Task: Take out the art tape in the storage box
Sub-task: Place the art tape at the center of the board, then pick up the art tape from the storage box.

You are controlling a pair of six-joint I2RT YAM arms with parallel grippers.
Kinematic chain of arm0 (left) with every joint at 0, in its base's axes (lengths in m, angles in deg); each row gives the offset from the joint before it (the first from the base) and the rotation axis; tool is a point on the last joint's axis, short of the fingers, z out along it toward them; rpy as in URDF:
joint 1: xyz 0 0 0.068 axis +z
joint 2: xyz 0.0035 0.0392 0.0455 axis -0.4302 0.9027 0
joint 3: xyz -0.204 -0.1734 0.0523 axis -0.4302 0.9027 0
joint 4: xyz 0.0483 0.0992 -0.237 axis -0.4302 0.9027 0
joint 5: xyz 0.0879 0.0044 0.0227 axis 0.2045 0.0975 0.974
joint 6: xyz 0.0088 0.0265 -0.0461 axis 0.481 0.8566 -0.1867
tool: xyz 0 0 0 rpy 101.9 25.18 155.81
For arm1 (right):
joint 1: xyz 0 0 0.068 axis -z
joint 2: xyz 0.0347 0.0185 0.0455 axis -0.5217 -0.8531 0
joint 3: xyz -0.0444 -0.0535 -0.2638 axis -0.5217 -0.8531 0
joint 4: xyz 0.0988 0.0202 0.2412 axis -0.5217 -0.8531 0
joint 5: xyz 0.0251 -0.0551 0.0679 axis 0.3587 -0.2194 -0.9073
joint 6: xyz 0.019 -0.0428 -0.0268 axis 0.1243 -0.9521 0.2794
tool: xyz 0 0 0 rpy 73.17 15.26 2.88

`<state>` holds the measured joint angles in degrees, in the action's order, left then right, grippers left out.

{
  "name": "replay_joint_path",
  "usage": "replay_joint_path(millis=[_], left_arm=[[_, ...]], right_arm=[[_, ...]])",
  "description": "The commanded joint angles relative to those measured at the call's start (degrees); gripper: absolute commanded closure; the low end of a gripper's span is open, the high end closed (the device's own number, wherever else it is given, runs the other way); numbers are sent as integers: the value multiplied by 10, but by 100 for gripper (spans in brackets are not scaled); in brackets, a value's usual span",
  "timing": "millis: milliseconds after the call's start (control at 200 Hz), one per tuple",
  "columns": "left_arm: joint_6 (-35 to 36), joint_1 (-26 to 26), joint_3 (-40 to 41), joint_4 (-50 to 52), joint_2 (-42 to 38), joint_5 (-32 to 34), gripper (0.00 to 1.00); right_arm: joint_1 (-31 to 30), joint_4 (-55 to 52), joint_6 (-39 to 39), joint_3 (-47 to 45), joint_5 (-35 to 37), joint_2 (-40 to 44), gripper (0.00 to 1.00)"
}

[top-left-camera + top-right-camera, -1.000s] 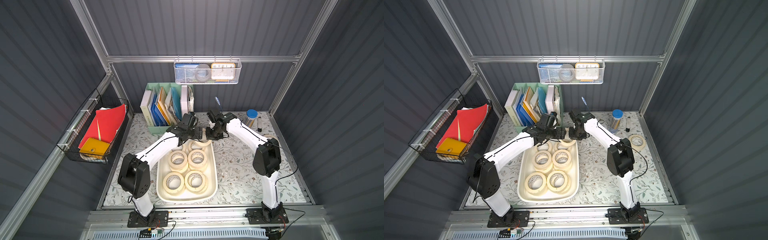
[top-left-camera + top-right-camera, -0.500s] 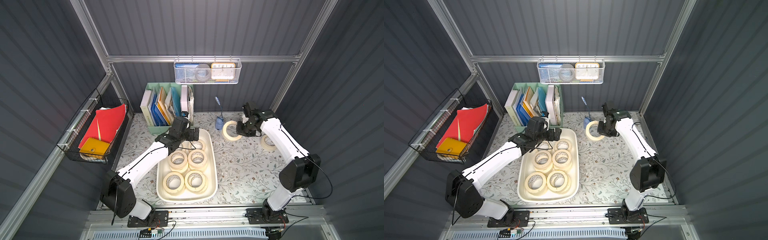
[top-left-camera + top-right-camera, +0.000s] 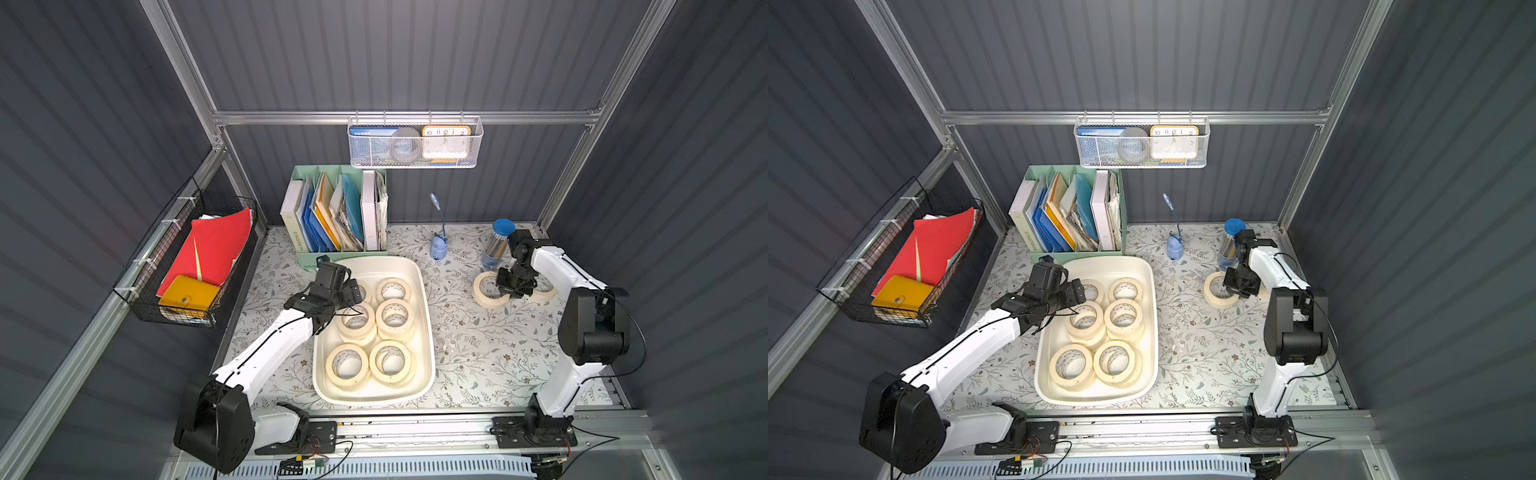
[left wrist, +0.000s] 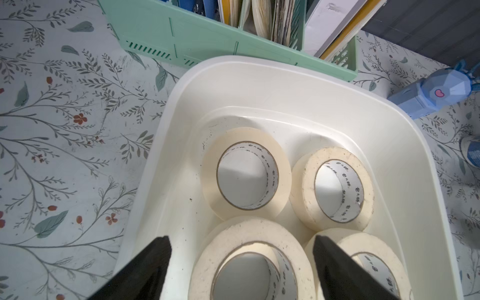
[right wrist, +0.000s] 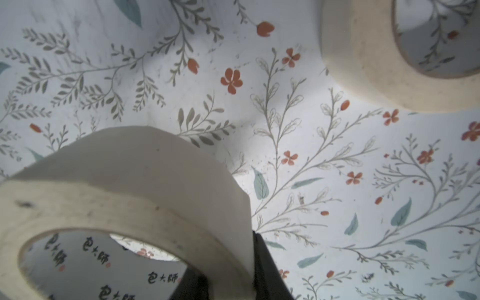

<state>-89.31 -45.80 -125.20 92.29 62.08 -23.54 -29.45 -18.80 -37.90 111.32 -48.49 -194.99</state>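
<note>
The white storage box [image 3: 428,332] [image 3: 1154,316] holds several cream art tape rolls [image 3: 379,319] lying flat, some stacked. My left gripper [image 3: 353,297] [image 3: 1077,293] hangs open over the box's far left part. In the left wrist view its black fingers [image 4: 155,262] straddle a roll [image 4: 249,231] without touching it. Right of the box, my right gripper [image 3: 509,286] [image 5: 231,280] is shut on the wall of one tape roll [image 3: 482,291] [image 5: 130,176], held low and tilted at the mat. A second roll [image 3: 548,293] [image 5: 363,65] lies flat just beyond it.
A mint-green file organiser [image 3: 336,216] stands right behind the box. A blue figure lamp [image 3: 438,249] and a blue-lidded jar [image 3: 496,245] stand at the back, close to the right arm. A black wire basket [image 3: 212,201] hangs at the left wall, a white mesh basket [image 3: 415,143] above.
My right gripper carried its roll from the box's far end to the right side of the mat and down. My left gripper drew back along the box, its jaws slightly wider.
</note>
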Motion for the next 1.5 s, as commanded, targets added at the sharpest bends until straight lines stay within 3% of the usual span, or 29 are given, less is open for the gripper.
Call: replay_joint_path(millis=[0, 250, 655, 755, 790, 850, 1011, 1176, 1491], left_arm=[[-27, -1, 15, 0, 3, -22, 9], [-31, 1, 22, 4, 10, -15, 9], [-17, 1, 5, 60, 17, 15, 8], [-14, 1, -2, 75, 23, 17, 7], [-13, 1, -5, 81, 25, 17, 7], [-12, 1, -8, 87, 28, 16, 7], [-14, 1, -2, 94, 36, 6, 8], [-27, 1, 25, 74, 42, -29, 13], [-30, 1, 42, 46, 83, -37, 24]], right_arm=[[20, 39, -5, 25, -14, -28, 100], [58, 39, -10, 75, -6, -115, 100], [91, 50, -16, 89, 7, -144, 100], [91, 49, -21, 85, -10, -131, 47], [90, 49, -23, 83, -18, -123, 36], [88, 51, -26, 75, -30, -102, 29], [46, 48, -23, 30, -60, -9, 27], [-45, 9, -14, -3, -59, 75, 27], [-190, -41, 30, -25, -69, 149, 27]])
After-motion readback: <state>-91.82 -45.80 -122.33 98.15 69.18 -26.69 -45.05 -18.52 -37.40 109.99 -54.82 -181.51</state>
